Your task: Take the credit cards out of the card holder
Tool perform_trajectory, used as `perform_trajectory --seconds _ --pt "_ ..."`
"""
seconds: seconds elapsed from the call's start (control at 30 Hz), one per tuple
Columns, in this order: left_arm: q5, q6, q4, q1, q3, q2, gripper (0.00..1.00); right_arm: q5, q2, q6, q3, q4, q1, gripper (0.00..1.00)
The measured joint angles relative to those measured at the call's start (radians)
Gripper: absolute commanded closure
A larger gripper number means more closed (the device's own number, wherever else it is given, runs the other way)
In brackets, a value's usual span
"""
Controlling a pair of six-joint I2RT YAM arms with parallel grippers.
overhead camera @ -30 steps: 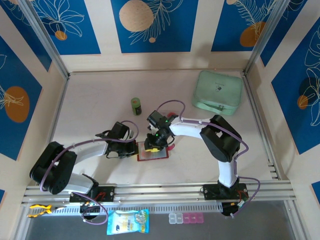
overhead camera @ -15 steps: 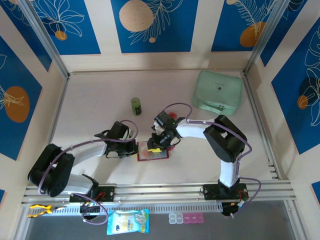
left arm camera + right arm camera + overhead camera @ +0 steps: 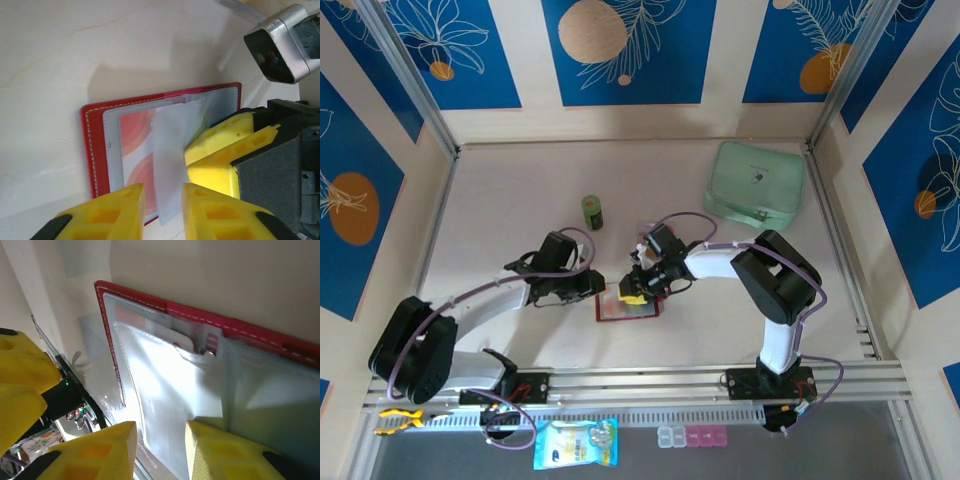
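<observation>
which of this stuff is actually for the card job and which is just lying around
For the job: card holder, credit cards in its sleeves, left gripper, right gripper.
Lying about: mint-green pouch, small green can, pill box, snack packet.

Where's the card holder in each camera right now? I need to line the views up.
Top external: card holder low centre, on the table under the right end effector.
Left wrist: card holder open, lower middle, red border at left.
Right wrist: card holder across the middle, red border along top and left.
Shared landmark: right end effector's yellow fingers at its clear sleeves.
</observation>
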Motion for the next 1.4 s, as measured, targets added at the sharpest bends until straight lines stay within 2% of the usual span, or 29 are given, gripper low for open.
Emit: perform_trajectory --seconds 0.6,0.87,1.0,1.13,1.4 --pt "0.065 -0.091 0.169 -0.045 0.002 0.157 0.7 -0.048 -0.002 0.029 -0.043 0.086 -0.019 0.68" --pt "0.056 -0.093 0.162 -0.045 0.002 0.16 0.62 -0.049 -0.002 0.033 -0.045 0.089 -0.019 0.68" --pt "0.052 -0.093 0.155 -0.045 0.002 0.161 0.62 -0.048 -0.003 0.035 -0.045 0.089 -0.019 0.68" --pt "0.053 -0.093 0.156 -0.045 0.002 0.169 0.63 -0.048 -0.003 0.036 -0.045 0.089 -0.019 0.68" --pt "0.077 -0.093 0.158 -0.047 0.003 0.197 0.74 -0.048 -0.01 0.036 -0.052 0.101 -0.019 0.68"
